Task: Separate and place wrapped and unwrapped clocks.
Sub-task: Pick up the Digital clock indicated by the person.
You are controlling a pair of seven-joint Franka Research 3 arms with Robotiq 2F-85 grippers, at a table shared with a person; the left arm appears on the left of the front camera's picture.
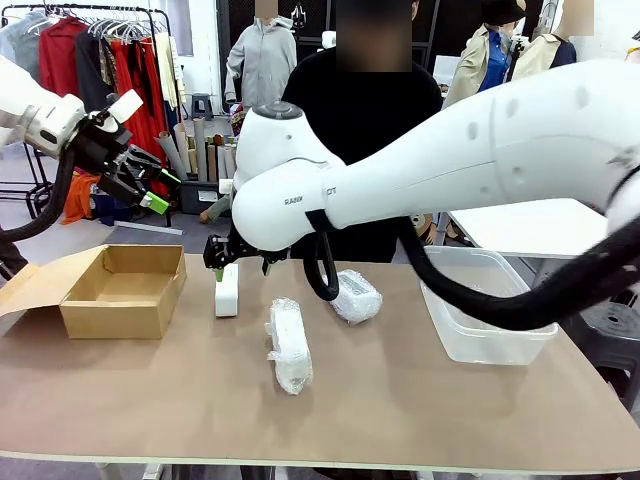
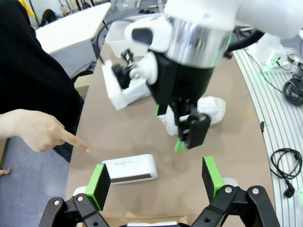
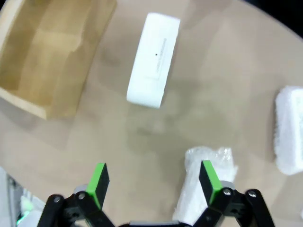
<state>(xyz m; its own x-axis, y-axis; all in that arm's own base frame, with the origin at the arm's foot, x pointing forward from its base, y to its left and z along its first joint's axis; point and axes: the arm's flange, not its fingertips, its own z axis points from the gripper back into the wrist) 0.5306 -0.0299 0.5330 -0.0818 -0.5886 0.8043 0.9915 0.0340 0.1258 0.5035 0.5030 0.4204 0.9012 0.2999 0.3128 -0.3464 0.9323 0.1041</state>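
Observation:
The bare white clock (image 1: 227, 290) lies on the table beside the cardboard box, seen from above as a clock (image 3: 154, 59) and also as a clock (image 2: 130, 168). My right gripper (image 1: 222, 262) hovers open well above the table; its pads (image 3: 98, 182) hold nothing. The long wrapped clock (image 1: 288, 343) lies mid-table, under the right gripper's pad as a crinkly bundle (image 3: 220, 158). Farther back rests the squat wrapped clock (image 1: 355, 295). My left gripper (image 1: 148, 188) hangs open, high at the left, with empty pads (image 2: 98, 186). A person's hand (image 2: 42, 135) points toward the bare clock.
An open cardboard box (image 1: 125, 290) stands at the table's left. A clear plastic bin (image 1: 480, 315) sits at the right. The person in black stands at the far edge. My right arm's bulk (image 1: 450, 150) spans the table's middle.

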